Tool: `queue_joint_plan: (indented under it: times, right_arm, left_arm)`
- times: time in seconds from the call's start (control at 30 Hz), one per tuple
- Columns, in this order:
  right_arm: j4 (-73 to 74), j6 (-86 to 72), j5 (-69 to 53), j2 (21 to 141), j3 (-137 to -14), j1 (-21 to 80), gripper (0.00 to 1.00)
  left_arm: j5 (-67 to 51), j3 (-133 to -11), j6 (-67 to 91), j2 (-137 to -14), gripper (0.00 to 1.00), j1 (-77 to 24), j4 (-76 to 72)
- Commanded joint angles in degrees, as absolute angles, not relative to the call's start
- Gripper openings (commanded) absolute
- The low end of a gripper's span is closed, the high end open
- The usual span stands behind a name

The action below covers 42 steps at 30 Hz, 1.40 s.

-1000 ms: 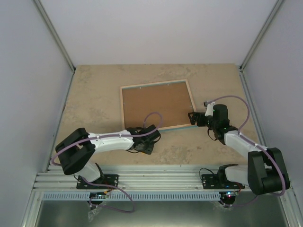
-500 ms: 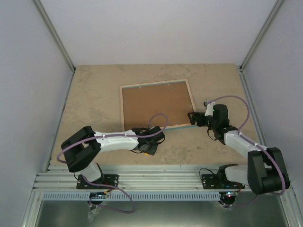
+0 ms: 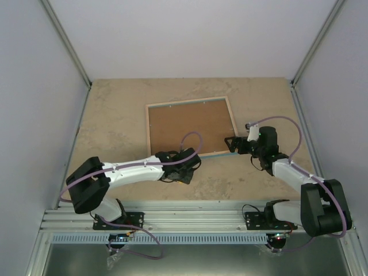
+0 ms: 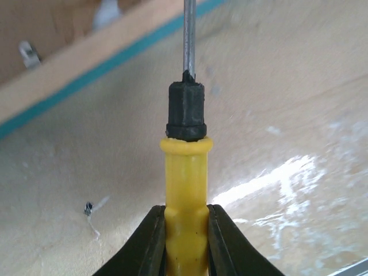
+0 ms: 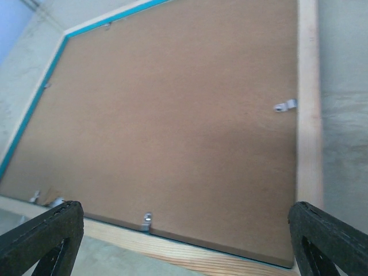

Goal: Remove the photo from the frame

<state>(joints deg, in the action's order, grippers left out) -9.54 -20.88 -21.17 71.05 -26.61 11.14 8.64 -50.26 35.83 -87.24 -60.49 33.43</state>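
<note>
Just beyond wide-spread right jaws, frame (image 5: pixel 307 115) lies face-down

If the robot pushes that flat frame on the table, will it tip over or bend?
Probably neither. The frame lies flat, back up, on the table, so it should slide rather than tip. Its wood rim looks stiff, so it likely won't bend. The brown board inside looks thin and might flex once loose.

The left pincer (image 4: pixel 185 233) closed on the screwdriver (image 4: pixel 185 172) and shifted right.
</note>
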Motion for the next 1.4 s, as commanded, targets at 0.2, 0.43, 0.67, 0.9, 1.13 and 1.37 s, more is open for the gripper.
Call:
queue_joint_plan:
  times: [0.2,0.43,0.67,0.9,1.13,1.37]
  right_arm:
    - [-19.5,-25.2,-41.7,72.3,-25.7,13.7,0.94]
    - [-27.0,-29.7,-49.0,74.8,-24.7,16.2,0.86]
    - [-32.1,-34.6,-50.6,77.4,-24.2,18.3,0.82]
    - [-39.6,-40.7,-51.2,81.7,-22.7,19.3,0.68]
    - [-41.7,-43.4,-49.7,82.0,-22.5,20.7,0.6]
    - [-43.1,-47.4,-49.2,81.9,-22.2,20.9,0.37]
  left_arm:
    - [13.7,-61.0,31.4,-86.4,0.04,-59.5,33.9]
    - [9.9,-64.3,27.1,-89.4,0.04,-57.5,30.9]
    - [6.3,-66.8,24.5,-91.6,0.03,-57.5,28.4]
    - [1.9,-66.1,23.2,-91.4,0.03,-57.5,25.7]
    - [0.1,-64.6,22.3,-91.0,0.04,-57.6,23.7]
    - [0.0,-63.1,21.4,-89.9,0.05,-57.7,22.1]
